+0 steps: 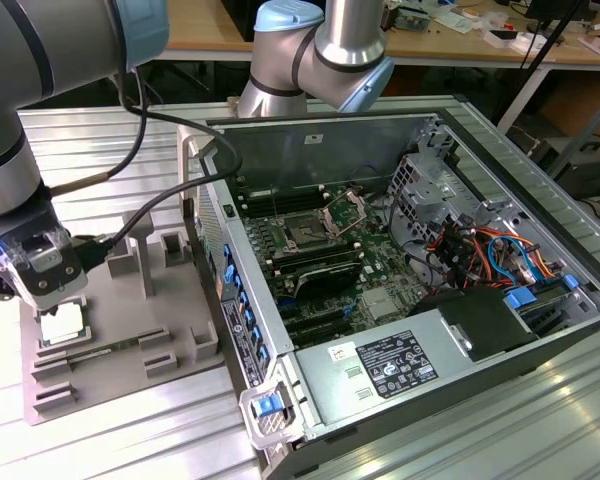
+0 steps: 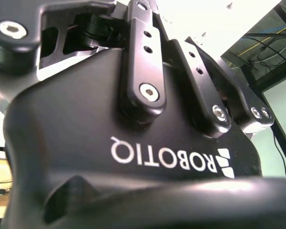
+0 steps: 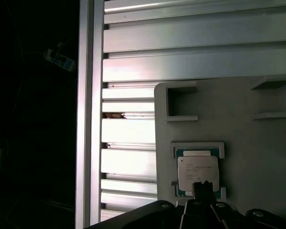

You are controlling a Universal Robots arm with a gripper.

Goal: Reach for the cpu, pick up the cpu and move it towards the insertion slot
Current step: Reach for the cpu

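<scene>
One cpu (image 1: 62, 322) lay on the grey tray (image 1: 130, 330), just beneath the one gripper (image 1: 56, 298); I could not tell its opening. The one insertion slot (image 1: 306, 232) sat well apart, toward three o'clock in the exterior view.

one robot arm (image 1: 325, 50) with one gripper (image 1: 56, 302). one grey fixture plate (image 1: 130, 350), and one cpu (image 1: 62, 322) near its corner on the exterior view's left. the first wrist view shows two raised frames at that plate's edge: one frame around the cpu (image 3: 198, 146) and one bare frame (image 3: 181, 85). one open computer case (image 1: 500, 150), holding one motherboard (image 1: 325, 275), one insertion slot (image 1: 305, 232) and one power supply (image 1: 400, 365). one blue latch (image 1: 268, 405) at the case's near corner.
</scene>
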